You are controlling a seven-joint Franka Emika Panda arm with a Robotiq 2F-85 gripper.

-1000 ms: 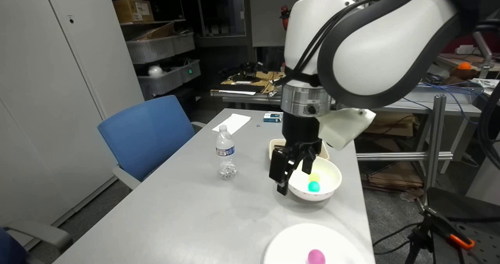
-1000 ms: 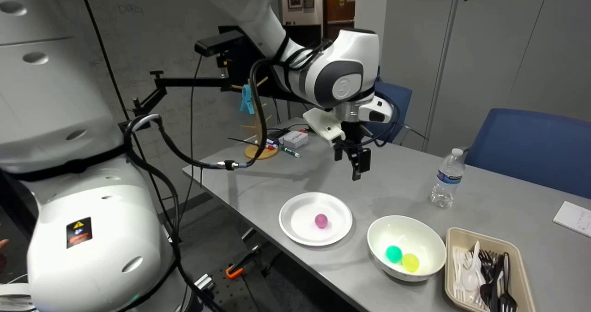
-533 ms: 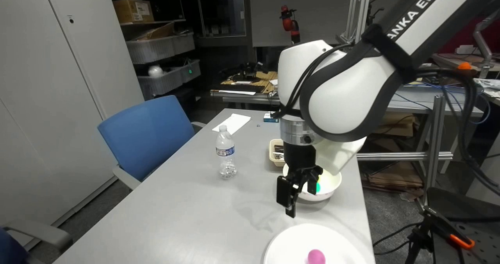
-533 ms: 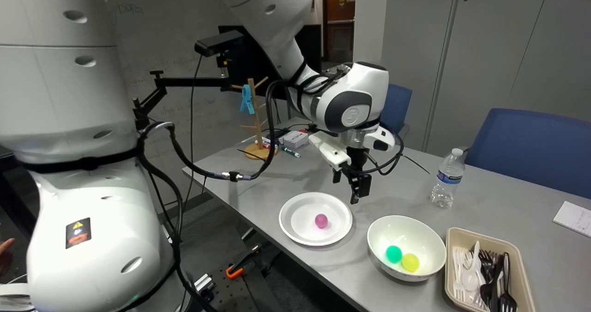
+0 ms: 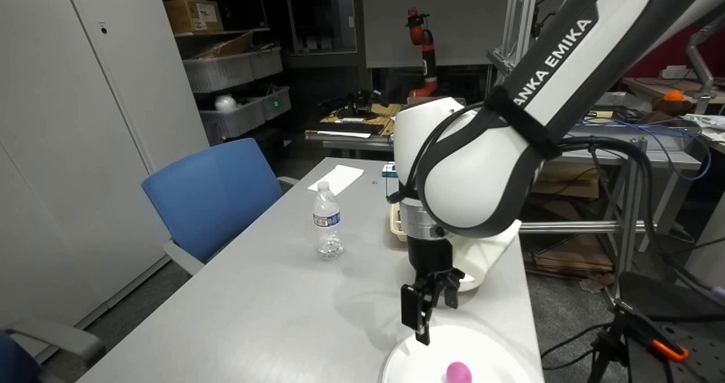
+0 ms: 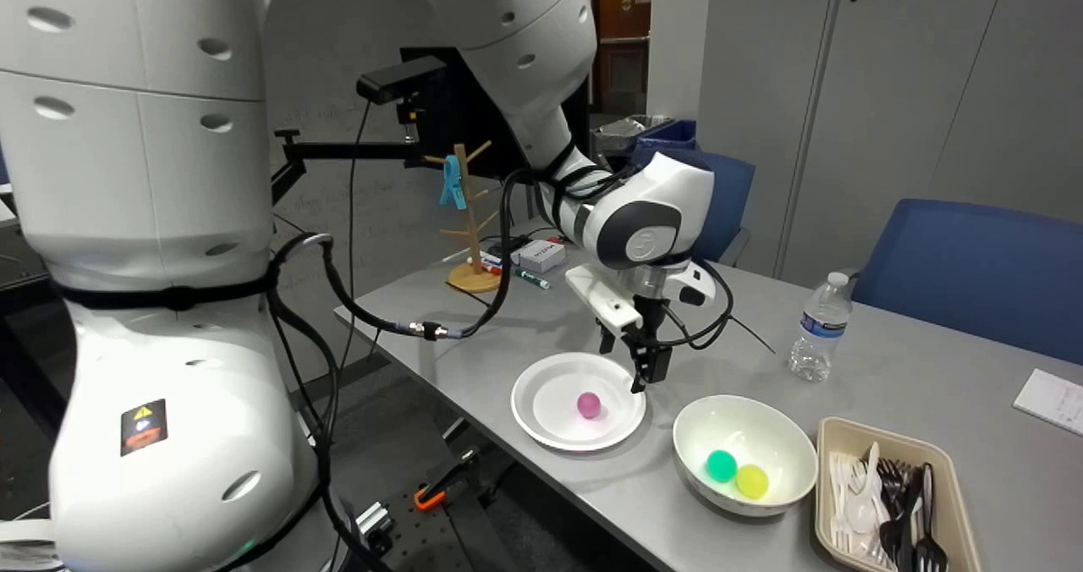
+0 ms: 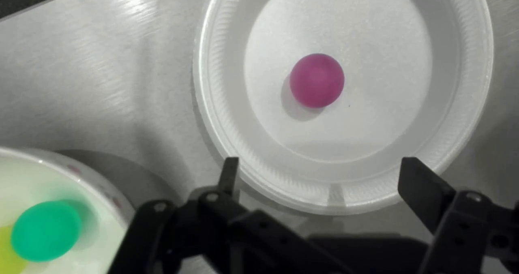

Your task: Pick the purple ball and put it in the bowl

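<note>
The purple ball rests on the flat white plate. It also shows in an exterior view and in the wrist view, ahead of the fingers. The white bowl stands beside the plate; its edge shows at the lower left of the wrist view. In an exterior view it is mostly hidden behind the gripper and its mount. My gripper is open and empty, with its fingers above the plate's near rim. It shows in both exterior views, apart from the ball.
The bowl holds a teal-green ball and a yellow ball. A beige cutlery tray stands beyond the bowl. A water bottle stands upright on the table. A wooden peg stand and a small box are farther back.
My gripper has moved down and toward the plate, from higher over the table to just above the plate's edge. It stays open. The ball, plate and bowl have not moved.
</note>
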